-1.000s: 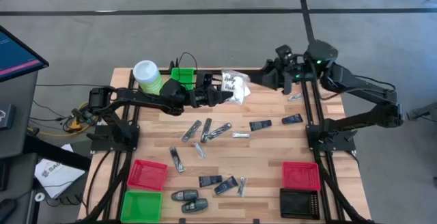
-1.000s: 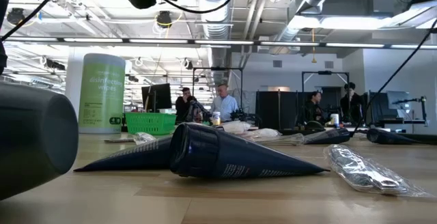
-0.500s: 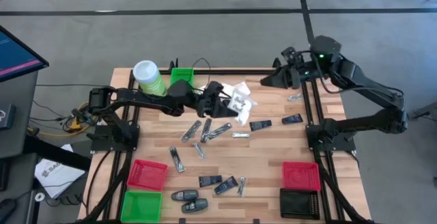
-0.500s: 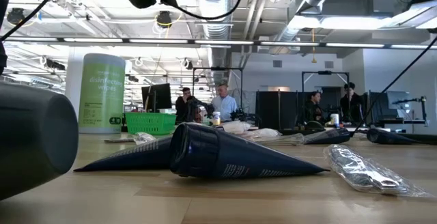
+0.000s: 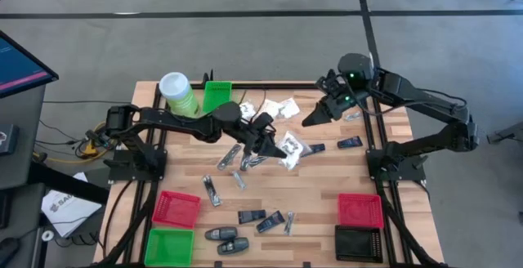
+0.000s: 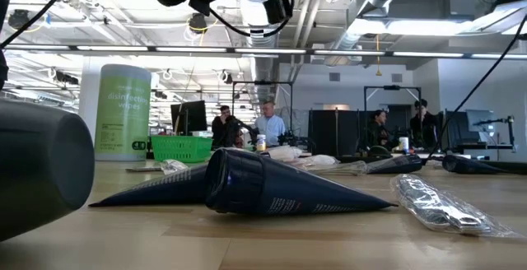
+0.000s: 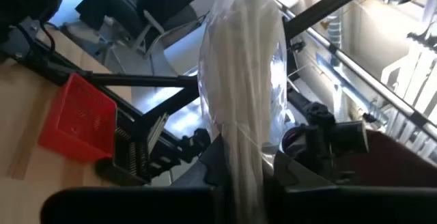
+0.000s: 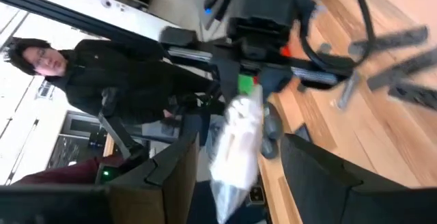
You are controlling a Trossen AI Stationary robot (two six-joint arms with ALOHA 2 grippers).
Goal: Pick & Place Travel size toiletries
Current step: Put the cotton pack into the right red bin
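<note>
My left gripper (image 5: 274, 143) is shut on a clear bag of white sachets (image 5: 292, 145), held above the middle of the table. My right gripper (image 5: 310, 121) hangs open above the table beyond the bag, toward the far right. In its wrist view nothing lies between the fingers (image 8: 177, 166), and the bag (image 8: 235, 142) shows farther off. Loose white sachets (image 5: 278, 105) lie near the far edge. Silvery tubes (image 5: 245, 155), dark packets (image 5: 312, 149) and black oval pieces (image 5: 227, 239) lie flat on the wood. My left gripper pinches the clear bag between its two fingers at one bunched, narrow end (image 7: 239, 173). The fingers come in about level from the table's left. The rest of the bag (image 7: 242, 74) stands out beyond the fingers, clear of the table.
A green canister (image 5: 177, 91) and a green bin (image 5: 216, 95) stand at the far left. Red (image 5: 176, 208) and green (image 5: 170, 246) bins sit near left; red (image 5: 360, 210) and black (image 5: 359, 242) bins near right. A dark tube (image 6: 263, 183) lies close to the low camera.
My left gripper has gone down and toward the near edge with the bag, tipping toward level. My right gripper has drawn back from the bag toward the right, then sunk and turned. White sachets now show on the table where the bag was.
</note>
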